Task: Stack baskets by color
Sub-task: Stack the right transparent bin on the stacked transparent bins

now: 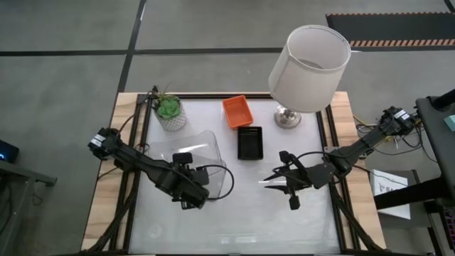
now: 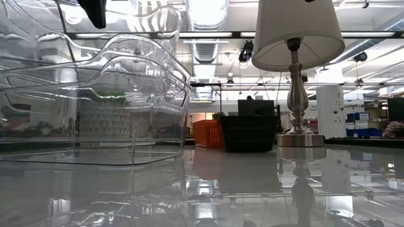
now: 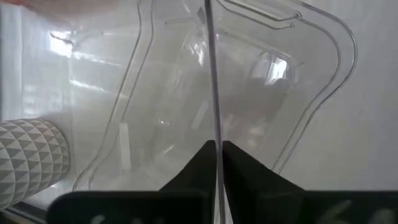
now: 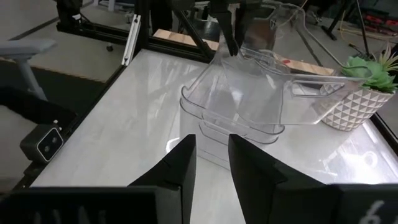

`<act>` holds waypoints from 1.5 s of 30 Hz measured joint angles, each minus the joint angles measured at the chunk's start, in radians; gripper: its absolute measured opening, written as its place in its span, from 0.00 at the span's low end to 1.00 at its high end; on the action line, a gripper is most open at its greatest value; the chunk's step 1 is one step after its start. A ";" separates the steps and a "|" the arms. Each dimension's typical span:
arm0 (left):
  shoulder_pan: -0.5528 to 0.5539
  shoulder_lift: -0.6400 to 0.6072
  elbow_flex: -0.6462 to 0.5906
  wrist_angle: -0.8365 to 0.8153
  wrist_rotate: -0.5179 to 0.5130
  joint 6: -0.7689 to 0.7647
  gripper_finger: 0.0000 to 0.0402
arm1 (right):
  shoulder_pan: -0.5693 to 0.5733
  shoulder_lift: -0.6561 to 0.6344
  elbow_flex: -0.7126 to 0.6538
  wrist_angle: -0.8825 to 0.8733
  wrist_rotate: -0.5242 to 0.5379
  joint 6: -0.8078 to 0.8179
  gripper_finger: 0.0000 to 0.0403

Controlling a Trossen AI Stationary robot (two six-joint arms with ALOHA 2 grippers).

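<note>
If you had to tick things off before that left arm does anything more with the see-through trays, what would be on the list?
1. Left claw pinched shut on the rim of the top clear see-through plastic tray: ok.
2. That tray level: not ok; the right wrist view shows it tilted above the clear trays below it.
3. How many clear trays are in the pile: cannot tell.
4. Right claw out of the way: ok; open, holding nothing, apart from the pile.
5. Small orange perforated plastic basket and small black perforated plastic basket clear of the pile: ok.
6. Green plant in its white patterned pot close beside the trays: cannot tell if touching.
</note>
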 joint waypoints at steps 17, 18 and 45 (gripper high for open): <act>-0.135 -0.098 -0.006 -0.005 -0.072 0.407 0.00 | 0.000 0.000 0.000 0.001 0.000 0.001 0.21; -0.135 -0.108 -0.008 -0.005 -0.070 0.392 0.00 | 0.000 0.000 0.000 0.000 0.000 0.001 0.21; -0.139 -0.223 -0.289 0.269 0.026 0.353 0.00 | 0.000 0.000 0.001 0.001 0.000 0.000 0.21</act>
